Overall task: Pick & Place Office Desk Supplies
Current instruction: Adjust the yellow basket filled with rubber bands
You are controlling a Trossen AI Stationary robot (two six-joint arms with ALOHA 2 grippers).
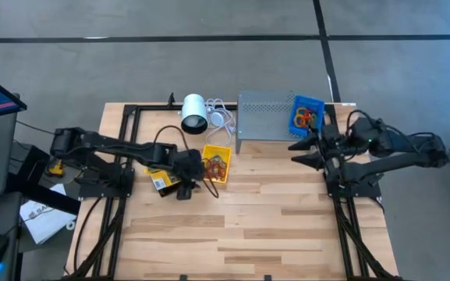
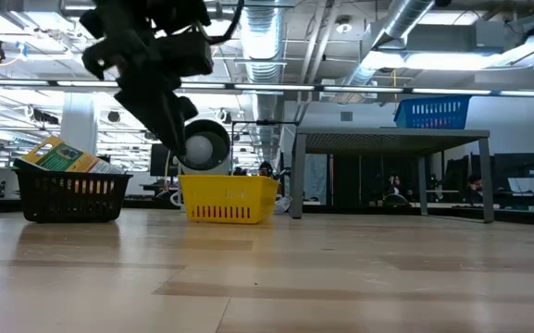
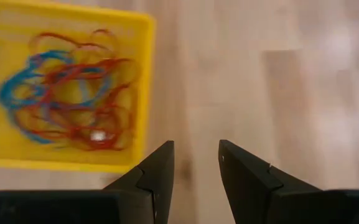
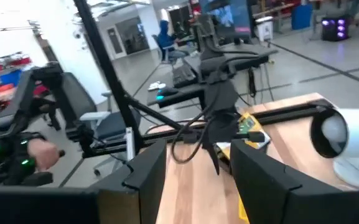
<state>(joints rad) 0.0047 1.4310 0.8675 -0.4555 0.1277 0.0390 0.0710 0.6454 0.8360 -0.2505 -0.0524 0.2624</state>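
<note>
- The black bin (image 1: 162, 180) was mostly covered by the left arm from above; only its packets (image 1: 159, 182) peeked out, and in the low view green-and-yellow packets (image 2: 59, 157) stuck up over its rim.
- The rubber bands (image 3: 73, 93) in the yellow bin (image 3: 140, 74) were a blurred tangle of red, orange and blue in the left wrist view; single loops could not be told apart.
- What lay in the blue bin (image 1: 306, 115) showed only as small orange and red loops.
- The left hand (image 3: 196, 163) hung above bare wood just beside the yellow bin's edge, fingers (image 3: 157, 168) a small gap apart, holding nothing.
- The right hand (image 1: 302, 150) was raised near the counter's right edge, in front of the blue bin, its fingers (image 4: 263, 168) apart and empty.
- The yellow bin (image 1: 216, 162) sat near the counter's middle, toward the back edge, with the black bin close to its left.
- The blue bin stood atop the grey stand (image 1: 265, 119) at the back edge, toward the right corner.
- A white cylinder (image 1: 194, 112) with a coiled cable (image 1: 220, 115) lay at the back edge, left of the stand.
- The counter (image 1: 248, 226) was of pale wood planks, its front half bare.
- Beyond lay a grey floor, ceiling ducts, office chairs and desks; a person in blue sat far off.
</note>
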